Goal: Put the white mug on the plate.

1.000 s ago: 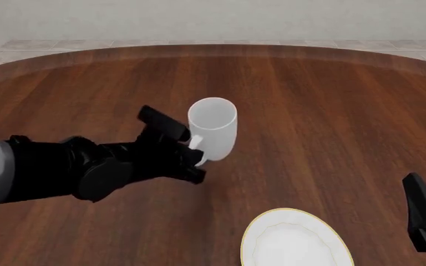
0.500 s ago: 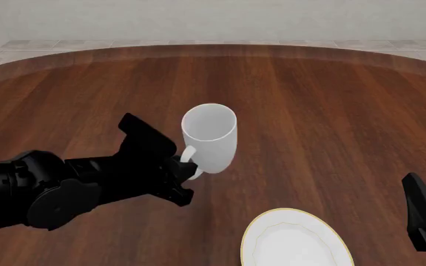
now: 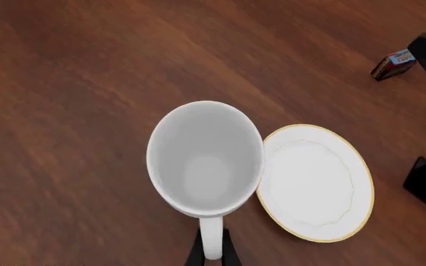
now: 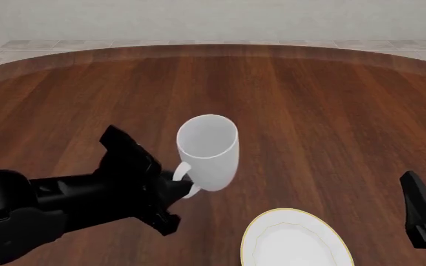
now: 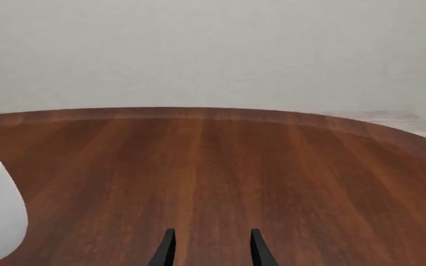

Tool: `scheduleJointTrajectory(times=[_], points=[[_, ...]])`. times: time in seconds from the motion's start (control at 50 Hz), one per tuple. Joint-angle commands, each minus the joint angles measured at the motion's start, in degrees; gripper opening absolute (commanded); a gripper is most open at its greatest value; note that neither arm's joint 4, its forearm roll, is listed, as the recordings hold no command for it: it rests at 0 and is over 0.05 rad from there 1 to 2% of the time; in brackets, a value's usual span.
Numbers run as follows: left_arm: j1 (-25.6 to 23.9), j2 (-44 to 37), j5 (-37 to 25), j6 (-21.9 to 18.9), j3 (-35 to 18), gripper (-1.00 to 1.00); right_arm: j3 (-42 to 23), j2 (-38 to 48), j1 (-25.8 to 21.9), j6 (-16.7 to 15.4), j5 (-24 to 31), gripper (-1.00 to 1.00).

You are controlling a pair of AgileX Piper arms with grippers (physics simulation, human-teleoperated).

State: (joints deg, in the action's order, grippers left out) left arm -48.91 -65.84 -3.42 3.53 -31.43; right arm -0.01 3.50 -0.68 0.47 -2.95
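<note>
**White mug in L gripper's grip, plate nearby**

White mug [image 4: 207,152] is carried by its loop handle, pinched in the left gripper [image 4: 175,185]; jaws closed tight on the handle w/ the fingers [image 3: 226,254] either side of it in the left wrist view. Mug is upright w/ a slight tilt, mouth open to the camera, inside bare. It sits above the dark wood table [image 4: 309,111], just up-left of the plate [image 4: 294,244] in the front view, not on it. Plate lies flat at the near edge, gold rim line visible. Right gripper [image 5: 209,249] hangs near the table's right side, well apart from mug & plate; jaws parted, holding nothing. A small red box [image 3: 392,64] lies beyond the plate.
</note>
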Motion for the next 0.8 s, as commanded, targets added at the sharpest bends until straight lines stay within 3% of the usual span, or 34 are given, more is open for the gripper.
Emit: scheduleJointTrajectory(times=[0.02, 0.8], points=[[-2.03, 3.69, -1.82, -0.14, 1.60, -1.00, -0.01, -0.16, -0.06, -0.04, 0.08, 1.00], [-9.21, 3.24, -3.10, -0.78, 0.98, -1.00, -0.18, -2.39, -0.20, -0.10, 2.24, 1.00]])
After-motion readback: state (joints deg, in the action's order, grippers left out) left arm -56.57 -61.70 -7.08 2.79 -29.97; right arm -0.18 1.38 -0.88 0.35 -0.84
